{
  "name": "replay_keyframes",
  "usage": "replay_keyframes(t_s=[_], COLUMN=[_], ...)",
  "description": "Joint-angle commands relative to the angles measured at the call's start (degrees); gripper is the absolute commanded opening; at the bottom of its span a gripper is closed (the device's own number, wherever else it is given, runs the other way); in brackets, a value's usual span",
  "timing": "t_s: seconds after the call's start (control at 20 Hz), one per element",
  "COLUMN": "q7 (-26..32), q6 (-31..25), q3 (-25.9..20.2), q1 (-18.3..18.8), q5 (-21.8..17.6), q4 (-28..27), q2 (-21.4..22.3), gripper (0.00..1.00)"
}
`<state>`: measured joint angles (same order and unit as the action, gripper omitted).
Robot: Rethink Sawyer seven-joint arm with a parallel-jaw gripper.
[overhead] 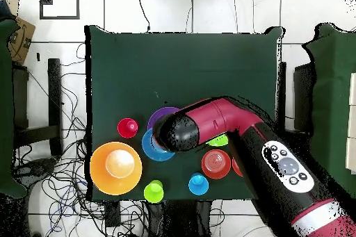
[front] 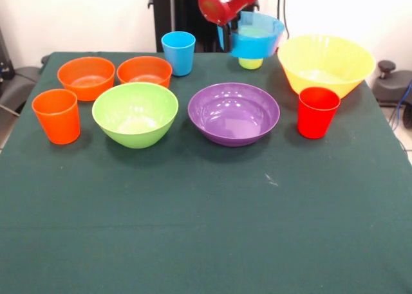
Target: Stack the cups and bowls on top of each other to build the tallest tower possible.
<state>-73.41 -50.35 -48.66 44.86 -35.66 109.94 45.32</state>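
My gripper (front: 226, 30) comes down at the top of the front view. It is shut on the left rim of the small blue bowl (front: 257, 38) and holds it tilted in the air, in front of the yellow-green cup (front: 251, 64). The light blue cup (front: 178, 52), two orange bowls (front: 86, 77) (front: 145, 70), orange cup (front: 56, 116), lime green bowl (front: 135, 113), purple bowl (front: 234, 113), yellow bowl (front: 325, 63) and red cup (front: 317, 111) each stand alone on the table. In the overhead view the blue bowl (overhead: 154, 149) shows beside the arm's head (overhead: 182, 131).
The dark green cloth (front: 206, 217) covers the table; all the ware stands in its half nearest the robot. In the overhead view the arm (overhead: 278, 165) hides part of the purple bowl (overhead: 162, 116) and most of the lime green bowl (overhead: 220, 140).
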Motion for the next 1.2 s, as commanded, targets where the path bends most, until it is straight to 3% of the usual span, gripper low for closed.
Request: replay_keyframes(t_s=[0.05, 0.55, 1.2], q7=[8.0, 11.7, 17.1], q6=[-3.1, -6.9, -13.3], q3=[1.2, 1.7, 2.7], q1=[-3.6, -5.2, -7.2], q5=[-3.8, -3.2, -5.4], q4=[-9.9, -18.0, -29.8], q2=[-5.7, -9.5, -16.2], gripper=[0.0, 0.0, 0.0])
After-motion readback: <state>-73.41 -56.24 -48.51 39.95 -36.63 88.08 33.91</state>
